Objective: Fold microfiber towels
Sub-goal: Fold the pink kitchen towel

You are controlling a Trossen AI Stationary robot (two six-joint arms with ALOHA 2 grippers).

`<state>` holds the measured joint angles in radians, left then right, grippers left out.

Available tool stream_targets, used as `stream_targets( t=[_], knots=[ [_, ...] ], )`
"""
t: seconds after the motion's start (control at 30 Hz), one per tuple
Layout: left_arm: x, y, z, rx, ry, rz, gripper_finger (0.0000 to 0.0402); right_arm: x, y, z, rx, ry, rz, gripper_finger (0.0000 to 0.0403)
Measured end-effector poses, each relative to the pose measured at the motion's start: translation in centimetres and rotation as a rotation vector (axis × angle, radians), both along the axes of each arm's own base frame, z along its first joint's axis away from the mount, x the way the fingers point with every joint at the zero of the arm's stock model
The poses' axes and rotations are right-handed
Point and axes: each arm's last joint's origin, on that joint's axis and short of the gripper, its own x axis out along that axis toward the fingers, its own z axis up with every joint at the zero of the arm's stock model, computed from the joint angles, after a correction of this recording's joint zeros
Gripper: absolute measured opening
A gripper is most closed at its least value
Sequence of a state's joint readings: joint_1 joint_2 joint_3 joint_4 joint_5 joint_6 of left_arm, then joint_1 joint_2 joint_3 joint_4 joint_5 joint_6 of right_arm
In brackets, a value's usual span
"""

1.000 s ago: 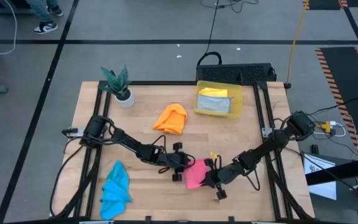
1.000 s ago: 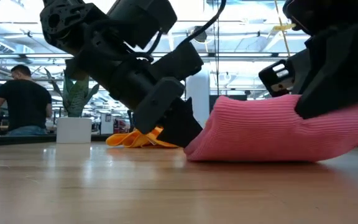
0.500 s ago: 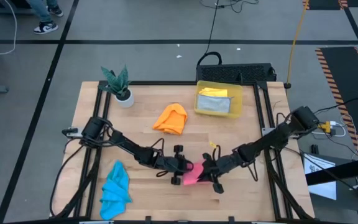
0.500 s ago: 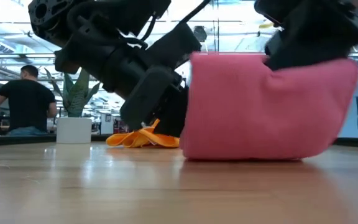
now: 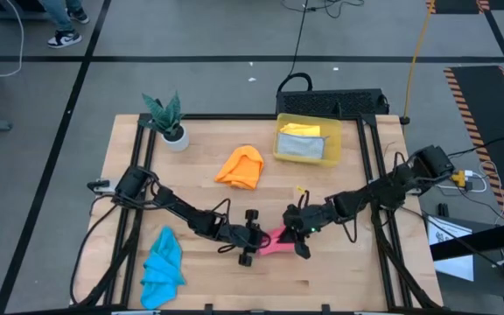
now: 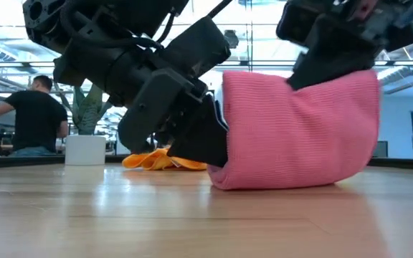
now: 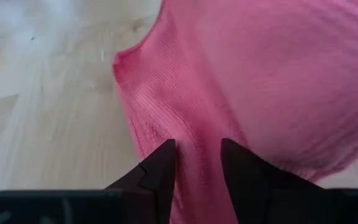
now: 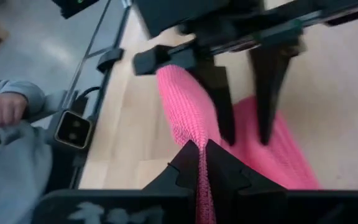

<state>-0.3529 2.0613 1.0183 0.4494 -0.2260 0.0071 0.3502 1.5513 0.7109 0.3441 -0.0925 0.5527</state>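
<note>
Pale wood planks are what you are working on: the tabletop (image 5: 322, 188) is carrying the pink towel (image 5: 277, 240) near its front edge, between both arms. Your right gripper (image 5: 297, 233) is pinching a fold of it tight and holding that fold up off the wood. Your left gripper (image 5: 250, 246) is pressing its parted fingers (image 7: 160, 171) against the towel's lower layer. Beyond the table, a person (image 6: 31, 118) is standing in a bright, glass-walled room.
</note>
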Motion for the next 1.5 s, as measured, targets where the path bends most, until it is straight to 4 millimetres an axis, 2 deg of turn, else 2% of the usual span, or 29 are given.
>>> stream_targets(
  t=[0.17, 0.27, 0.43, 0.7, 0.93, 1.2, 1.37, 1.5],
  knots=[
    [-0.2, -0.4, 0.1, 0.063, -0.009, 0.017, 0.0131, 0.2, -1.6, -0.5, -0.016, 0.058, -0.035, 0.0008],
    [-0.6, -0.4, 0.8, 0.114, 0.004, 0.059, 0.0131, 0.2, -2.2, -0.7, -0.027, 0.084, -0.054, 0.0008],
    [-1.5, 0.0, 2.3, 0.193, 0.033, 0.179, 0.0131, 0.1, -2.8, -1.1, -0.034, 0.094, -0.068, 0.0008],
    [-2.8, -0.6, 3.8, 0.246, 0.048, 0.259, 0.0131, -0.2, -3.2, -1.5, -0.044, 0.053, -0.036, 0.0008],
    [-3.4, -1.3, 5.5, 0.237, 0.004, 0.251, 0.0131, 0.3, -3.4, -1.5, -0.028, 0.004, 0.008, 0.0008],
    [-3.5, -2.0, 5.9, 0.217, -0.027, 0.235, 0.0131, 1.7, -4.9, -4.7, 0.024, 0.040, -0.004, 0.0008],
    [-3.6, -2.9, 6.2, 0.167, -0.051, 0.179, 0.0131, 2.1, -5.9, -5.5, 0.023, 0.053, -0.039, 0.0008],
    [-3.3, -3.0, 5.9, 0.100, -0.044, 0.107, 0.0131, 2.2, -6.1, -5.4, 0.010, 0.031, -0.035, 0.0008]
  ],
)
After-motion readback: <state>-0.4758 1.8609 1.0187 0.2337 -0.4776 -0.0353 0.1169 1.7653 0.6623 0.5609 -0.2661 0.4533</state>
